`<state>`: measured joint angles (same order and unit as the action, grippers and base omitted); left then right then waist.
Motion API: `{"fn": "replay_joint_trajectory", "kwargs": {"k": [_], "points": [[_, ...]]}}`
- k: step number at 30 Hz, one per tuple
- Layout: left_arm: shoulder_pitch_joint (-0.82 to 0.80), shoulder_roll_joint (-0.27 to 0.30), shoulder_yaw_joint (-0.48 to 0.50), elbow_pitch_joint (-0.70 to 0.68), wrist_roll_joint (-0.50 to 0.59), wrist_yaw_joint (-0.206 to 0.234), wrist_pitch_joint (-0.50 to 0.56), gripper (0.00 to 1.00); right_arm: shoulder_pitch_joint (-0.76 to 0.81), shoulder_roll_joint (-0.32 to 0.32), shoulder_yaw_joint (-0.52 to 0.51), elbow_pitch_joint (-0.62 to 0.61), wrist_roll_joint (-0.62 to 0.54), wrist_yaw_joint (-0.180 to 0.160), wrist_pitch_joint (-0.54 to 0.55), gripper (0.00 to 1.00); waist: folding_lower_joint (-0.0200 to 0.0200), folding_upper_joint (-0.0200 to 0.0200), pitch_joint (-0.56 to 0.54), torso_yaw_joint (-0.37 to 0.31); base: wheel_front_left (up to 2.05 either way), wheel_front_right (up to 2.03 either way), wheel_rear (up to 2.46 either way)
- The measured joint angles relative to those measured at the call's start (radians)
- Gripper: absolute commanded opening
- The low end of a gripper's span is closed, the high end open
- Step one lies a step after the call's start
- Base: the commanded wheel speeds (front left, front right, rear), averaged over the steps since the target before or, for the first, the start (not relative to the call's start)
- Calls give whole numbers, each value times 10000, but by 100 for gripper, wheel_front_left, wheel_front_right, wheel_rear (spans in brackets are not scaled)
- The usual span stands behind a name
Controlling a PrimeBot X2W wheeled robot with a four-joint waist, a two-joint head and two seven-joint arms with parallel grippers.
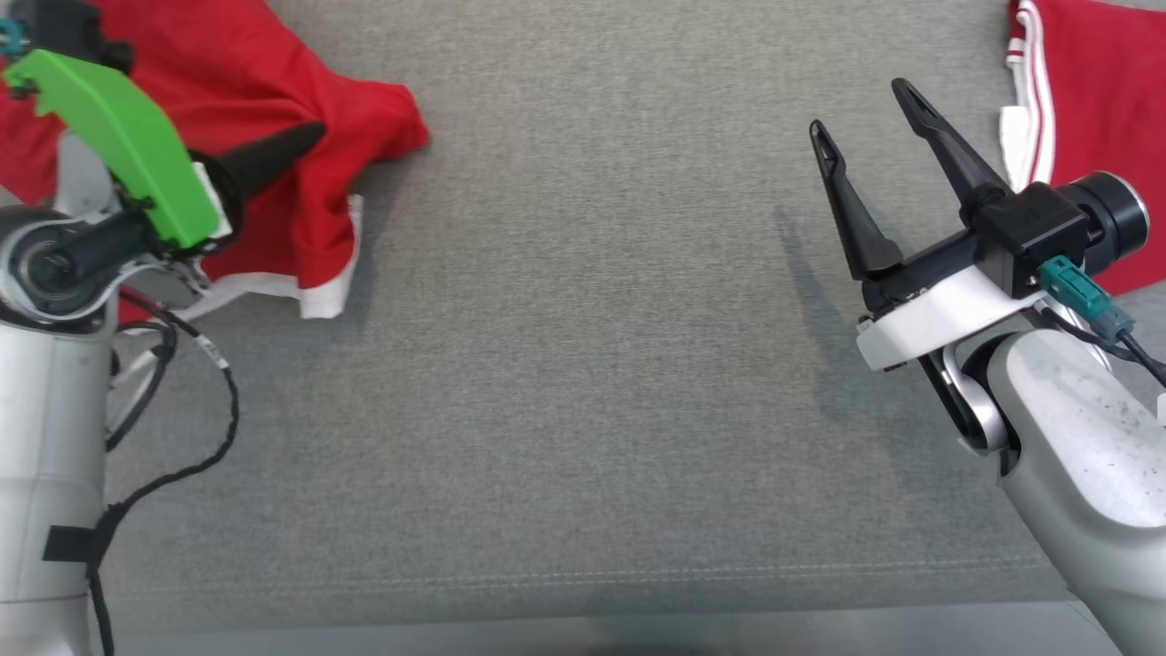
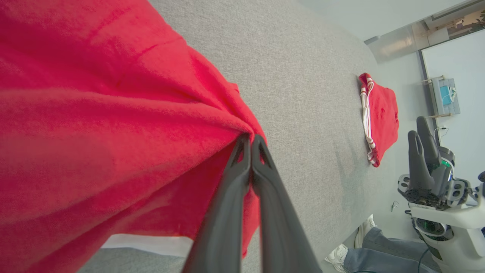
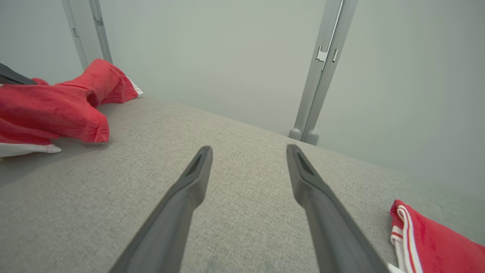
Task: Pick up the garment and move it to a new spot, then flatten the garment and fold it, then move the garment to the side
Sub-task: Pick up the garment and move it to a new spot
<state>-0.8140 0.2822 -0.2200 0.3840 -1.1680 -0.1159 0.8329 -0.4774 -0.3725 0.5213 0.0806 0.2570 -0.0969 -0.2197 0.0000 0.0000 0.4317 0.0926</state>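
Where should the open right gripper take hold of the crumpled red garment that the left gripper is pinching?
Probably the white-trimmed hem corner of the red garment. It juts toward the bare grey surface and lies low, apart from where the left gripper pinches. Bring the right gripper in from the surface's middle, kept low, closing across the hem edge.

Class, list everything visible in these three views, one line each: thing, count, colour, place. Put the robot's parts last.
garment: one, red with white hem, bunched at the table's left
second garment: one, red with white stripes, at the table's right
table: one, grey fabric top, under both garments
posts: several, grey, beyond the table
person: one, blue jeans and white shoes, beside the table
left gripper: one, dark, shut on garment
right gripper: one, dark, open, empty, over the table
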Motion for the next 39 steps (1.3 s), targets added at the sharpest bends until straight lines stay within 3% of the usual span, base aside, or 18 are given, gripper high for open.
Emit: {"fn": "replay_joint_trajectory", "kwargs": {"k": [12,19,24,27,28,29,30,31,33,34,35,36,37,39], "points": [[159,-924,-934,-1858,-303,36,890,0,250,500,54,481,272,0,-188,100,0,0,-401,-1285,0,0,0],[161,-1603,-1590,-2552,-502,709,1267,0,319,683,111,573,332,79,-213,100,0,0,-590,-2098,0,0,0],[164,-1653,-1862,-2587,-17,1151,1266,0,323,796,150,606,334,90,-274,100,0,0,-635,-2557,0,0,0],[204,-1549,-1785,-2190,608,1745,984,0,329,903,276,671,334,211,-276,100,0,0,-615,-2987,0,0,0],[225,-1498,-1762,-2077,752,1868,895,7,333,920,299,679,334,261,-276,100,0,0,-600,-3089,0,0,0],[258,-1398,-1764,-1973,857,1937,888,21,334,940,314,690,334,261,-276,100,0,0,-581,-3192,0,0,0],[302,-1321,-1732,-1866,961,2025,784,14,337,947,328,713,334,263,-278,100,0,0,-560,-3290,0,0,0],[340,-1218,-1743,-1735,1162,2040,683,13,342,963,336,732,334,265,-278,100,0,0,-535,-3386,0,0,0],[402,-972,-1747,-1513,1509,2042,541,30,351,978,345,773,334,267,-278,100,0,0,-480,-3571,0,0,0],[424,-882,-1701,-1400,1603,2044,422,30,351,982,343,788,334,267,-284,100,0,0,-448,-3658,0,0,0],[430,-794,-1699,-1317,1762,2044,343,41,351,982,337,813,334,268,-299,100,0,0,-416,-3736,0,0,0],[430,-723,-1703,-1244,1906,2044,263,91,356,978,318,849,334,267,-305,100,0,1,-382,-3807,0,0,0],[429,-685,-1699,-1162,2040,2044,109,100,366,966,293,888,334,265,-307,100,0,0,-347,-3865,0,0,0],[423,-681,-1685,-1014,2268,2044,-224,100,416,901,245,955,332,265,-309,100,0,0,-279,-3923,0,0,0]]}}
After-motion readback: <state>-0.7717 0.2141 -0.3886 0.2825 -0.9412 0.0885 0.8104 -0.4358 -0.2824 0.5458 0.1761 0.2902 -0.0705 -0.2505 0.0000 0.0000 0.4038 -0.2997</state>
